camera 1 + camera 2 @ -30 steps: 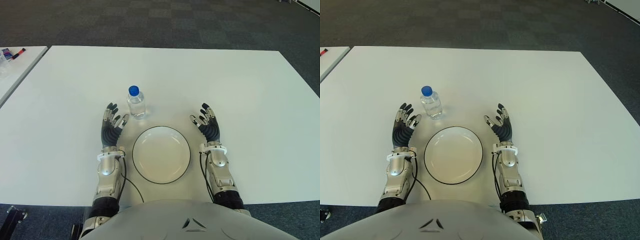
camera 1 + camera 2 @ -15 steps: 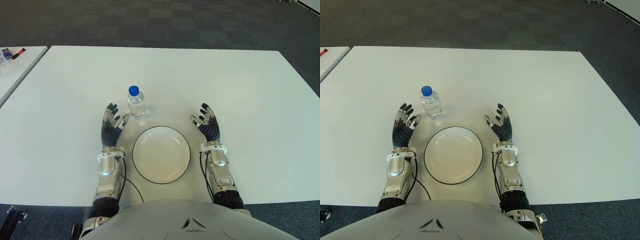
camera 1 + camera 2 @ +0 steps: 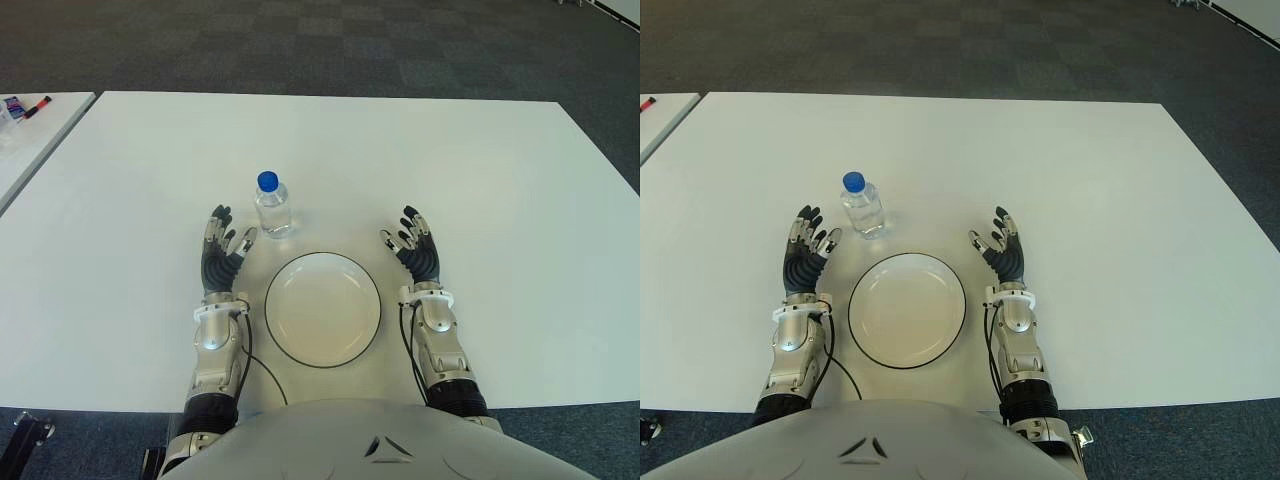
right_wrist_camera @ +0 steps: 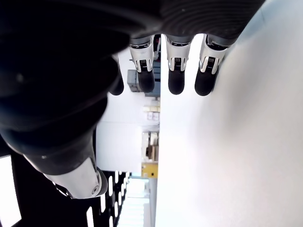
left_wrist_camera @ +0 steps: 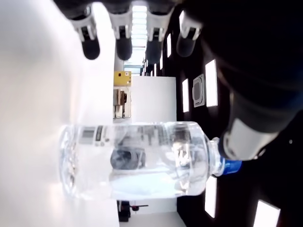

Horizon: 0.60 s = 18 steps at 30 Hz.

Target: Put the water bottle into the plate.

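Beside the plate (image 3: 322, 309), left hand (image 3: 222, 254) fingers spread.

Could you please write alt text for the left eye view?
A water bottle stands upright on a white table, beyond an empty plate. The open left hand and right hand flank the plate.

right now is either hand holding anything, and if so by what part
Nothing is held. The left hand is open beside the upright water bottle, not touching it. The right hand is open on the other side of the empty plate.

White table (image 3: 480, 180) on dark checkered carpet (image 3: 300, 45)
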Motion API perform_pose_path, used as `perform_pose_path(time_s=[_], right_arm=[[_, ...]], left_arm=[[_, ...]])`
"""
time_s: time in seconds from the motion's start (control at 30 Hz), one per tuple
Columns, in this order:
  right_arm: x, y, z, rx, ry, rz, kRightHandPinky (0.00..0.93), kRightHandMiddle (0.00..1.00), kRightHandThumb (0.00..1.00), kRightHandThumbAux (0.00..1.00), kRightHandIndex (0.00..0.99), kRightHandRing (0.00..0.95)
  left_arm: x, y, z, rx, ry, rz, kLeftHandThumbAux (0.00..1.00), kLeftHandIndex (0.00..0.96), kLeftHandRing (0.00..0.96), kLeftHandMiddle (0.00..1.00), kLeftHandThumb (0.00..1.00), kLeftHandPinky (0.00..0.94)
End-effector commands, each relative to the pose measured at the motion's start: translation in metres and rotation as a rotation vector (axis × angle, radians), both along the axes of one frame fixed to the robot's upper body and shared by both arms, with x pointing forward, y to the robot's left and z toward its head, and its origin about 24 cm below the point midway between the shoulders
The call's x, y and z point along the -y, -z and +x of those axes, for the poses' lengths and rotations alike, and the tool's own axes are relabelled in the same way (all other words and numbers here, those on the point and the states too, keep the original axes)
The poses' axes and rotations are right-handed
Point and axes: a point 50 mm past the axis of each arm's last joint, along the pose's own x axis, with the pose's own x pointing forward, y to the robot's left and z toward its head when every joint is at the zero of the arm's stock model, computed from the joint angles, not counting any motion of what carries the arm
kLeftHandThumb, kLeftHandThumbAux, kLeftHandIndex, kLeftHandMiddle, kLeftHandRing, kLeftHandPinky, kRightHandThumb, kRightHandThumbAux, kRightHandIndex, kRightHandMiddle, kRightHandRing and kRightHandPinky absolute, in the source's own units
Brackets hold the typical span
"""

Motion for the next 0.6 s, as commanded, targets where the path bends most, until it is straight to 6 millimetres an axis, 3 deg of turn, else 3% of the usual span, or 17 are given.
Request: perform_pose_path(time_s=[0.03,0.6], right_arm=[[0.0001,0.0029,0.0014,-0.015,0.004,0.004,0.127,0.091,0.306,0.766,0.1,0.082],[-0.0007,0.0035,0.0007,-0.009,0.008,-0.001,0.128,0.095,0.321,0.749,0.103,0.088]], left_arm=[[-0.0072,-0.0094,0.0071,0.007,-0.028,0.14,0.693,0.059,0.061,0.076,0.271,0.074],[-0.0091,-0.0134,0.011,-0.047,-0.026,0.205,0.7,0.02,0.002,0.03,0.218,0.001]])
